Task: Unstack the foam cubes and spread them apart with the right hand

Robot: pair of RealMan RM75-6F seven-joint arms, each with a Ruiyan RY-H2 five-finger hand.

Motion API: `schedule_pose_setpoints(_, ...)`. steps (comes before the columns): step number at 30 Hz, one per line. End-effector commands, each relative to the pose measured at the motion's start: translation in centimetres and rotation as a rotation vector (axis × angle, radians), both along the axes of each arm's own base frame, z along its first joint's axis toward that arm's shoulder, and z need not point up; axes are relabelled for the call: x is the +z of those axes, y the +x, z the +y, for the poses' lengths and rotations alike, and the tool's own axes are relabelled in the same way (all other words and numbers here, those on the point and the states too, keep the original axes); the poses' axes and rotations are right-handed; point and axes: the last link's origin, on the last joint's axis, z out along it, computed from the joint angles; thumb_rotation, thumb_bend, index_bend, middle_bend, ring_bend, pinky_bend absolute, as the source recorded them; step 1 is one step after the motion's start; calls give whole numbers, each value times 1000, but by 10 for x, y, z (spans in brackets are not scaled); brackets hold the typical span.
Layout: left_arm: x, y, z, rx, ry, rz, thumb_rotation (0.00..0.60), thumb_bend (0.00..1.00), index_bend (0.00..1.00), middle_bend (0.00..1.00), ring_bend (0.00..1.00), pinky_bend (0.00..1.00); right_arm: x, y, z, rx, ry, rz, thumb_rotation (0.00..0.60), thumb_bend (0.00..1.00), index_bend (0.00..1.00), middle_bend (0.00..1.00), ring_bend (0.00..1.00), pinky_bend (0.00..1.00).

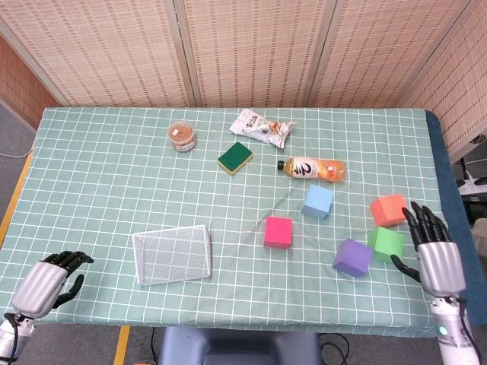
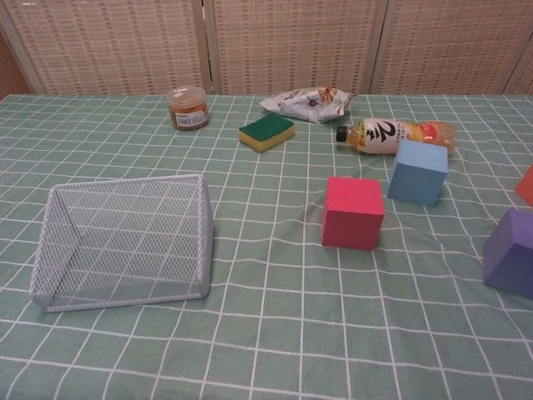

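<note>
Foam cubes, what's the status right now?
Right hand open, left hand curled, both empty. Five foam cubes lie separate, none stacked. Plastic drink bottle close behind light blue one.

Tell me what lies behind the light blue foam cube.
Just behind the light blue foam cube lies the orange drink bottle on its side; the cube covers part of its lower edge in the chest view.

Head view: high above the near table edge, looking steeply down; takes in the whole table [image 1: 91, 152], screen behind, both hands at bottom corners. Chest view: low, near, facing the screen across the cloth. Shared: basket [image 1: 173, 254] [image 2: 125, 240], pink cube [image 1: 278, 232] [image 2: 353, 212], blue cube [image 1: 317, 201] [image 2: 417, 172], bottle [image 1: 313, 169] [image 2: 396, 136].
</note>
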Motion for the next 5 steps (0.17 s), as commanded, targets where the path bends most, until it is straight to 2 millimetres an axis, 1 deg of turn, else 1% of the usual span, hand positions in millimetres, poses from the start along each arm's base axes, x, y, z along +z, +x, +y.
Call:
schedule_pose_setpoints(1, -1, 0, 0, 1, -3, 5, 600, 543, 366, 363, 352, 499, 11, 3, 17, 31, -13, -14, 600, 58, 0, 0, 0, 152)
schedule_pose_setpoints(5, -1, -1, 1, 2, -2, 5, 600, 543, 366, 362, 352, 499, 7, 2, 21, 28, 13, 3, 600, 59, 0, 0, 0, 153)
